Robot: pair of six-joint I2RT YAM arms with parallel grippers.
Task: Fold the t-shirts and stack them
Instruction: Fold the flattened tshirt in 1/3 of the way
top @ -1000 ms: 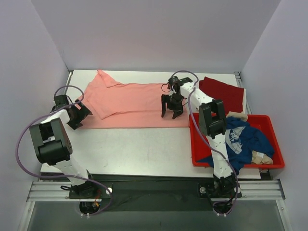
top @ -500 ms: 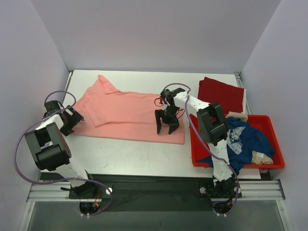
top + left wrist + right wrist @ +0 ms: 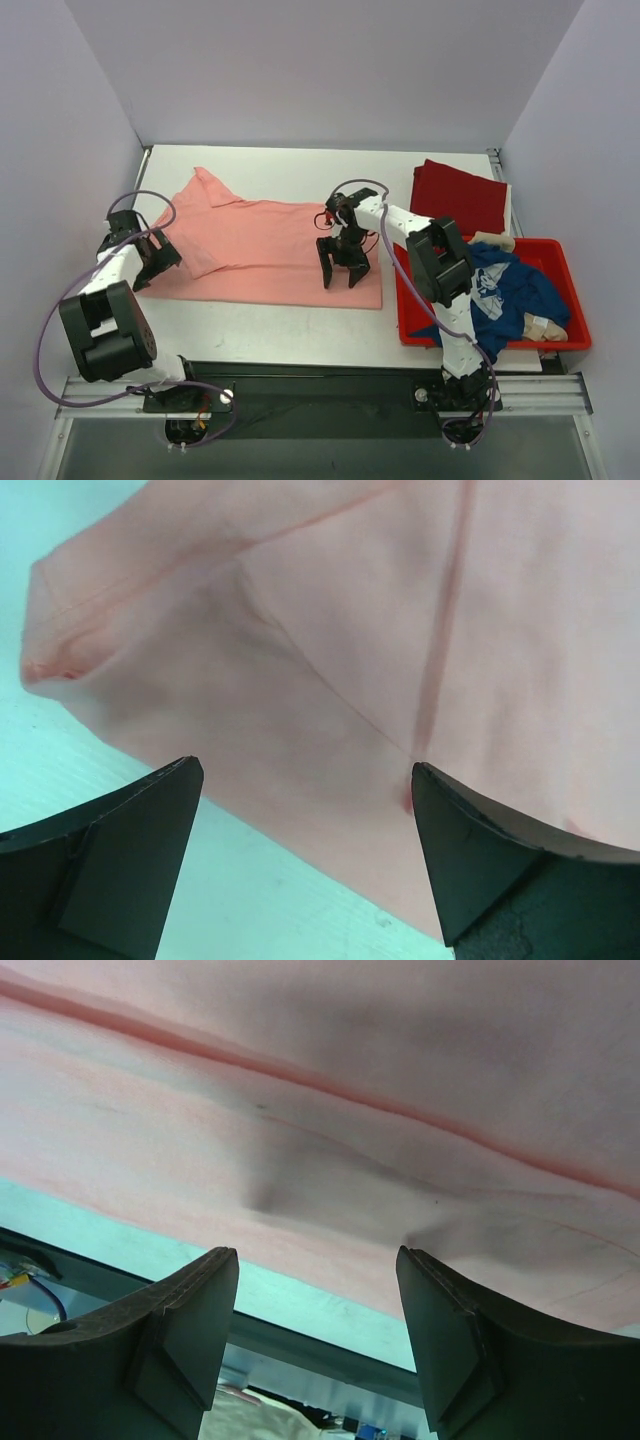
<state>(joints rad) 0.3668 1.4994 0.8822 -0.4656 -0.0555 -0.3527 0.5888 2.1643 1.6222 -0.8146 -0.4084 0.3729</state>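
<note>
Along the right edge of the table (image 3: 300, 320), a red plastic tub (image 3: 572, 310) is sitting with the navy blue t-shirt (image 3: 515, 290) heaped inside it beside some pale cloth (image 3: 545, 325). Our right arm's upright links are crossing in front of the tub's left wall. At the far right corner, the dark red t-shirt (image 3: 460, 195) is lying folded flat, close behind the tub. The salmon-pink t-shirt (image 3: 260, 235) is lying spread over the left and middle of the table, with one sleeve pointing toward the far left corner and another part doubled over near the left edge.

We are reaching our right arm leftward from its base, and the right gripper (image 3: 343, 268) is hanging tips-down over the near right corner of the salmon-pink cloth. Its jaws are standing spread, with the fingers (image 3: 180, 1340) flanking bare fabric just inside the hem and gripping nothing. Our left arm is bending back along the left edge, a purple cable (image 3: 50, 300) looping off it. The left gripper (image 3: 150, 262) is tilting down at the shirt's left border by the doubled-over part. Its jaws are also spread wide, the fingers (image 3: 490, 870) holding nothing. Whether any fingertip is touching the cloth, we cannot tell.
</note>
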